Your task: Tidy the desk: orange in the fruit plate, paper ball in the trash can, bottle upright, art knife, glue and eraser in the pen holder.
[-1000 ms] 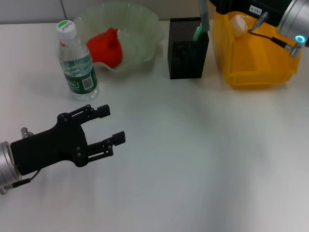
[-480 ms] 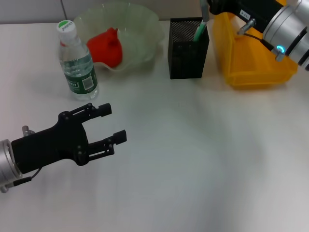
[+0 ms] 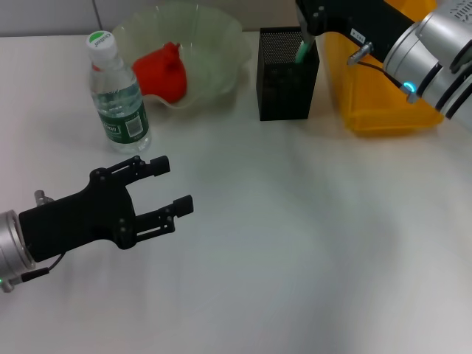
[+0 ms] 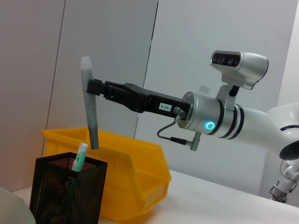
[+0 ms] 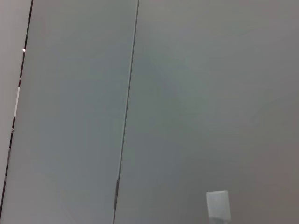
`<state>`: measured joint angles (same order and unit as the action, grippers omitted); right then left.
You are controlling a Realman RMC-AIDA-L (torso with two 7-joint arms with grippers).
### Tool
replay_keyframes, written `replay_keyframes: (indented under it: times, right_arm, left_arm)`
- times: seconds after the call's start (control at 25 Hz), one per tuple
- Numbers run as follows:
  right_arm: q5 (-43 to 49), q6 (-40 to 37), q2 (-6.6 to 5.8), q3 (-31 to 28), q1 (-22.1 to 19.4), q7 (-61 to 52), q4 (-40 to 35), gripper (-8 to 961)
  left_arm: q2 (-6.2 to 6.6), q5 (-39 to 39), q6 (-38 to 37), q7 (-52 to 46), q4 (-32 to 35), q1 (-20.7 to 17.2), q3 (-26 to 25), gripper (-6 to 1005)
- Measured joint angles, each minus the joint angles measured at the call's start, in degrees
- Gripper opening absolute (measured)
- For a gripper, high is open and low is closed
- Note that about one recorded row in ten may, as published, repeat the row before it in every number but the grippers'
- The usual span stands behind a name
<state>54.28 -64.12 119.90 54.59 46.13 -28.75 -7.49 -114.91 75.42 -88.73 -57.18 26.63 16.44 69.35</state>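
I'm holding the grey art knife (image 4: 89, 105) clamped upright in the right gripper (image 4: 98, 87), its lower tip hanging just above the pen holder (image 4: 65, 193); left gripper (image 3: 166, 190) is idling, spread open

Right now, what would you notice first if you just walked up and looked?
Probably the right tool, up above the black mesh pen holder, pinching a long grey stick that hangs straight down over it. Next, the bright yellow bin just beside the holder, and the red thing in the pale bowl behind the upright water bottle. The left tool hovers open over the bare table.
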Motion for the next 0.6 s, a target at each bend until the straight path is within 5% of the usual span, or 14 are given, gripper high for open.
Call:
replay_keyframes:
  times: [0.6]
  right_arm:
    - [-0.1,2.2,0.07,-0.1,1.6,-0.7,1.2,200]
  left_arm:
    - [-0.05,0.0,-0.4,0.0,0.0,0.0,0.0,773]
